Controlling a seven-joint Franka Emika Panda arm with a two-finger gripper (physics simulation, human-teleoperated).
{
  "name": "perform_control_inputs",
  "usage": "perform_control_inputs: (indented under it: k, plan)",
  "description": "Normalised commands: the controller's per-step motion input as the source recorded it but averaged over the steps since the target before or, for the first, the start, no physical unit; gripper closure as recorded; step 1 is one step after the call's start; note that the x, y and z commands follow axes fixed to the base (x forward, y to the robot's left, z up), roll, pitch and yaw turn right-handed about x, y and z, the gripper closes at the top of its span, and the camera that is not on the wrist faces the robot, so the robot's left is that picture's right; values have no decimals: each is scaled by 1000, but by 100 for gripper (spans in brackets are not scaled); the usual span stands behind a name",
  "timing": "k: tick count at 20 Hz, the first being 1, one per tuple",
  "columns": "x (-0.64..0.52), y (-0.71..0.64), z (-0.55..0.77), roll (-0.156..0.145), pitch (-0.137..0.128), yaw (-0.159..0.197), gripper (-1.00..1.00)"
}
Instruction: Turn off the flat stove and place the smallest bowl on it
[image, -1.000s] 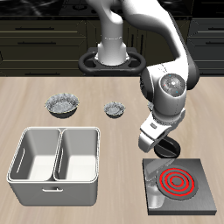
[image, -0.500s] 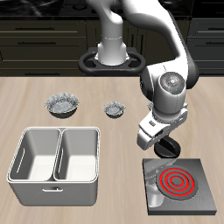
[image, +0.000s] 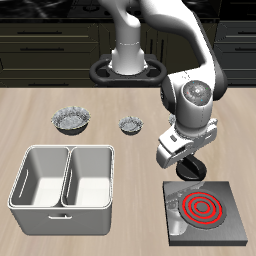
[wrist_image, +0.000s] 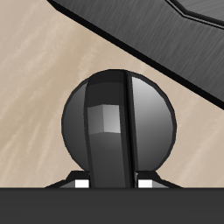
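Wrist view: gripper (wrist_image: 109, 179) sits directly over the black round knob (wrist_image: 120, 131) of the flat stove (wrist_image: 149, 31), fingers too little in frame to tell whether they are spread or closed on it. Exterior view: the gripper (image: 187, 174) is low at the flat stove's (image: 232, 227) back corner, and the coils (image: 203, 207) glow red, so switching off appears unfinished. Smallest bowl (image: 131, 125) rests on the table (image: 130, 215) well apart from the stove, right of the two wider bowls (image: 73, 120) and mostly hidden behind the arm; placing it remains.
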Motion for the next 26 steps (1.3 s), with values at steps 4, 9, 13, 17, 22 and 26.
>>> perform_control_inputs:
  k: [4, 9, 13, 17, 22, 26]
  plan:
    - [22, 39, 62, 6, -18, -51, 100]
    - [10, 29, 69, 3, -12, -56, 100]
    - [-32, 48, 30, 6, 4, -50, 100]
    - [-21, 20, 67, 0, -3, -66, 100]
    - [1, 52, 39, 1, -6, -31, 100]
    - [12, 29, 58, 1, -5, -54, 100]
